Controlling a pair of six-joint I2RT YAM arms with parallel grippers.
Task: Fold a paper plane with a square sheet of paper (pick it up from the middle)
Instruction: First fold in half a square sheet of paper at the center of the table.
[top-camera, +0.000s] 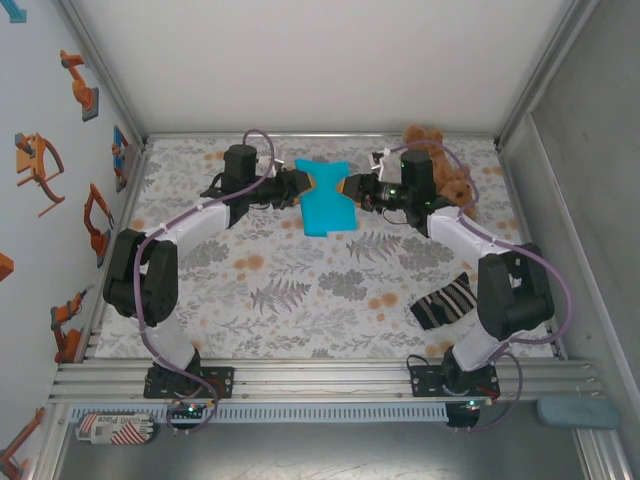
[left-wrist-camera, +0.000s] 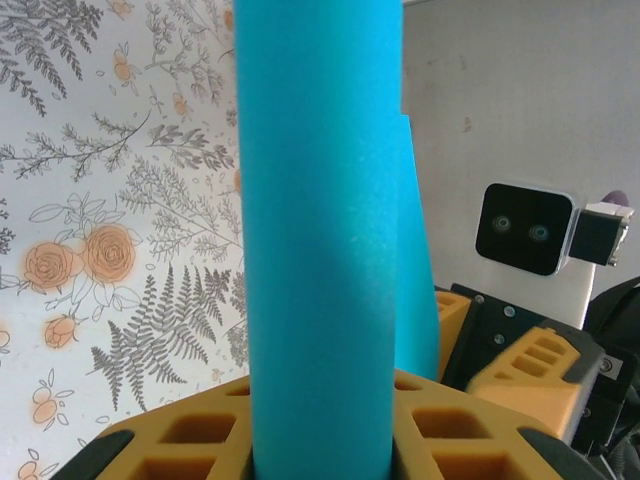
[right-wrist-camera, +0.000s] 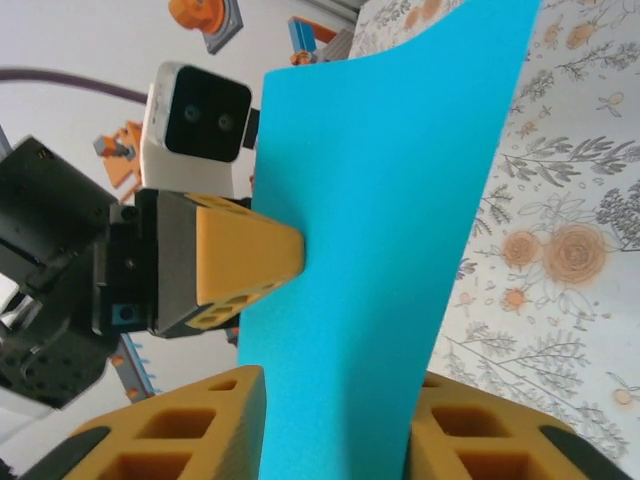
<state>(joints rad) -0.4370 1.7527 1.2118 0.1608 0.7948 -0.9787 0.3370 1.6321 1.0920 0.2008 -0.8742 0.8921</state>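
- square sheet of paper (top-camera: 325, 198): thin matte cyan. It sits at upper centre of the top view, over the floral-print bench (top-camera: 300, 290), squeezed to a narrow waist mid-sheet and flaring at both ends.
- left pincer (top-camera: 300, 186): narrow gap, closed on the sheet's left side. In the left wrist view the paper bows into a smooth tube-like band between the yellow honeycomb fingers (left-wrist-camera: 190, 445).
- right pincer (top-camera: 350, 188): partly closed on the sheet's right side. In the right wrist view the paper fills the gap between its fingers (right-wrist-camera: 190, 435).
- The left wrist view cuts off the sheet's ends, and the paper hides the pad contact.
- teddy bear (top-camera: 425, 135): brown plush, upper right, mostly behind the right arm.
- striped cloth (top-camera: 445, 300): dark, crumpled, lower right.
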